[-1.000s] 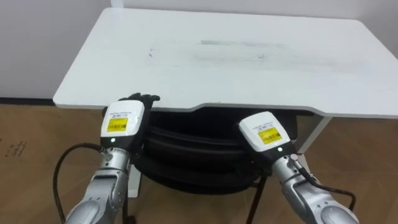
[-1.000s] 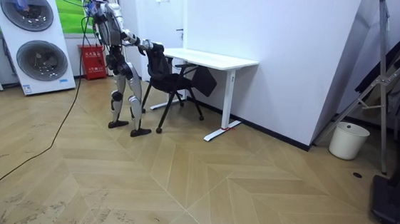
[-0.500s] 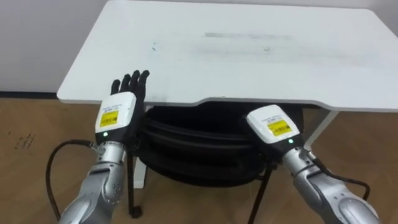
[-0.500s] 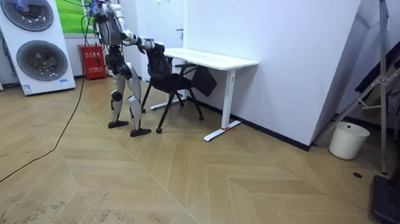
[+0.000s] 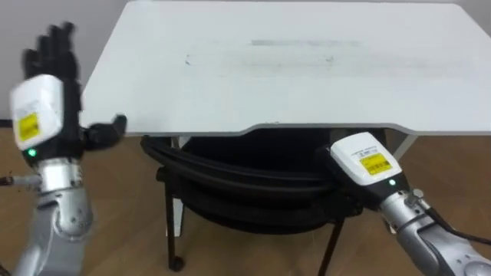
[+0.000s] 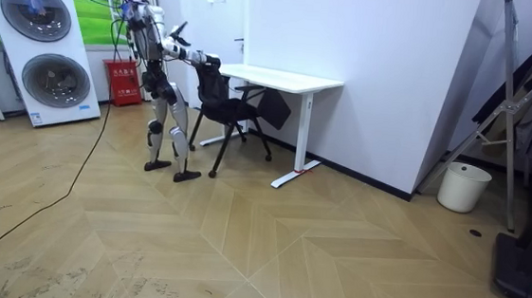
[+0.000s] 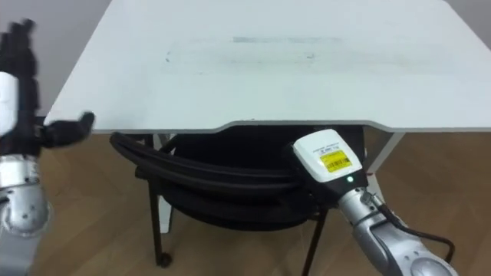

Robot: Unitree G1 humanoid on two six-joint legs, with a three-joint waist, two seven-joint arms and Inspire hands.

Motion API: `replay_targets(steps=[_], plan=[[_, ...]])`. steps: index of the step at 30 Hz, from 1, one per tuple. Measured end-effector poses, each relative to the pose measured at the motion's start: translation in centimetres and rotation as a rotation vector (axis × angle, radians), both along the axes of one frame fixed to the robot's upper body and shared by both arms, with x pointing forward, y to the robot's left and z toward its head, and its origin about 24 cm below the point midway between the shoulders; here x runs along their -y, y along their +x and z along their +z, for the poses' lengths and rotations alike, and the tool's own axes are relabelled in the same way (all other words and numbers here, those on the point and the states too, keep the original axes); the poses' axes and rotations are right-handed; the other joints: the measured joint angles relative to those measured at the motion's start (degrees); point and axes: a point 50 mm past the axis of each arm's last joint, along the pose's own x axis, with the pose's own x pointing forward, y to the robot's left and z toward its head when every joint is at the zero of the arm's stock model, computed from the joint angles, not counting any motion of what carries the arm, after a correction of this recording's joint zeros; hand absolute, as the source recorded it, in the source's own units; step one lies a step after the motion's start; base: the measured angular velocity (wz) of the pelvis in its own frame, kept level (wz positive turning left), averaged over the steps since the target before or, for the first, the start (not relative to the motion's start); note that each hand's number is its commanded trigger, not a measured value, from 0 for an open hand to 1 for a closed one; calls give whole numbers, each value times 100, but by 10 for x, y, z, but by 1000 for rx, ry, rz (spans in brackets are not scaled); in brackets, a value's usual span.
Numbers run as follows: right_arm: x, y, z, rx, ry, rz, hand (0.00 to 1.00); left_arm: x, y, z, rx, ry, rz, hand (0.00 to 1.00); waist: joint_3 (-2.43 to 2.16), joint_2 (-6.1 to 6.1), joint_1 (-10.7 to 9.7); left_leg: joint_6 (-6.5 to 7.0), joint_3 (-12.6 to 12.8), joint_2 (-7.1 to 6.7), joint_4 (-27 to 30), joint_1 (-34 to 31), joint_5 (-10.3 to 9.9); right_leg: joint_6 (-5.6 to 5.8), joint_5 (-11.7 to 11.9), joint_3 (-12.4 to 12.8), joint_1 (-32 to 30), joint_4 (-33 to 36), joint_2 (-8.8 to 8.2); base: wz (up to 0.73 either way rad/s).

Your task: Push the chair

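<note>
The black chair (image 5: pixel 245 188) sits tucked under the white worktop (image 5: pixel 291 69) at lower centre, the right hand (image 5: pixel 367 162) at its backrest, grip impossible to tell, the left hand (image 5: pixel 38 115) spread wide at upper left: I'd push square through both palms to avoid skewing.

Chair (image 5: pixel 253 188) under the desk's (image 5: pixel 291 77) near edge

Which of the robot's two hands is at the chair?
Its right hand is low at the black chair's backrest, just below the white desk's edge. The left hand is up in the air beside the desk, fingers straight, touching nothing.
</note>
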Motion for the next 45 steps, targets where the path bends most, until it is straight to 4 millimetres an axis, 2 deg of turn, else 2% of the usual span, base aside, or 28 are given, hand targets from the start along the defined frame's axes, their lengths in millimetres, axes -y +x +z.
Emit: replay_targets(steps=[3, 7, 10, 13, 20, 26, 28, 30, 32, 34, 37, 41, 45], plan=[[8, -5, 1, -1, -7, -9, 0, -16, -12, 0, 66, -35, 98, 0, 6, 4, 18, 29, 103, 1, -48, 89, -19, 57, -64, 55, 27, 17, 12, -10], [19, -15, -1, 8, 5, -42, 0, -34, -34, -11, 66, -92, 203, 0, 7, -14, 73, 67, 296, 5, -79, 176, -46, 63, -118, 99, 36, 72, 13, -8], [25, -21, -2, 20, 11, -71, 0, -42, -45, -16, 85, -146, 256, 0, 6, -22, 81, 83, 333, 8, -77, 180, -70, 83, -147, 94, 38, 79, 6, 0], [32, -29, -3, 38, 18, -107, 0, -49, -54, -17, 87, -145, 300, 0, 3, -18, 98, 90, 442, 21, -77, 177, -92, 111, -174, 72, 58, 54, 0, 0], [50, -50, -5, 62, 43, -196, 0, -58, -73, -31, 46, -150, 371, 0, -3, -8, 131, 107, 447, 21, -74, 191, -144, 95, -162, 55, 125, -30, 2, 0], [60, -67, -15, 87, 139, -308, 0, -66, -97, -60, -53, -238, 460, 0, -39, 28, 160, 124, 517, 27, -84, 280, -194, 111, -201, 81, 196, -17, 7, -2], [62, -76, -22, 110, 280, -419, 0, -64, -110, -80, -144, -284, 499, 0, -80, 56, 219, 131, 537, 27, -79, 310, -223, 122, -209, 100, 215, -10, 6, -2], [61, -81, -30, 126, 352, -491, 0, -65, -118, -95, -198, -341, 536, 0, -88, 52, 232, 135, 536, 27, -71, 352, -241, 134, -223, 92, 266, -10, 5, 4], [66, -86, -34, 103, 347, -515, 0, -65, -128, -107, -247, -388, 564, 0, -101, 41, 226, 139, 504, 29, -58, 364, -280, 165, -249, 60, 331, -31, -4, 10], [69, -93, -39, 78, 349, -543, 0, -64, -146, -124, -321, -447, 607, 0, -179, -21, 246, 138, 467, 37, -55, 377, -296, 190, -262, 35, 399, -100, -7, 10], [73, -100, -42, 77, 358, -577, 0, -63, -167, -143, -371, -559, 688, 0, -177, -59, 250, 165, 464, 43, 53, 386, -371, 165, -245, -41, 483, -107, -24, 9], [77, -105, -45, 82, 361, -604, 0, -62, -182, -155, -401, -637, 751, 0, -164, -75, 286, 191, 467, 26, 69, 433, -411, 191, -260, -38, 542, -116, -35, 1], [80, -112, -47, 84, 373, -641, 0, -54, -207, -177, -563, -658, 788, 0, -163, -74, 303, 205, 476, 20, 73, 465, -454, 201, -275, -9, 562, -115, -31, -3]])
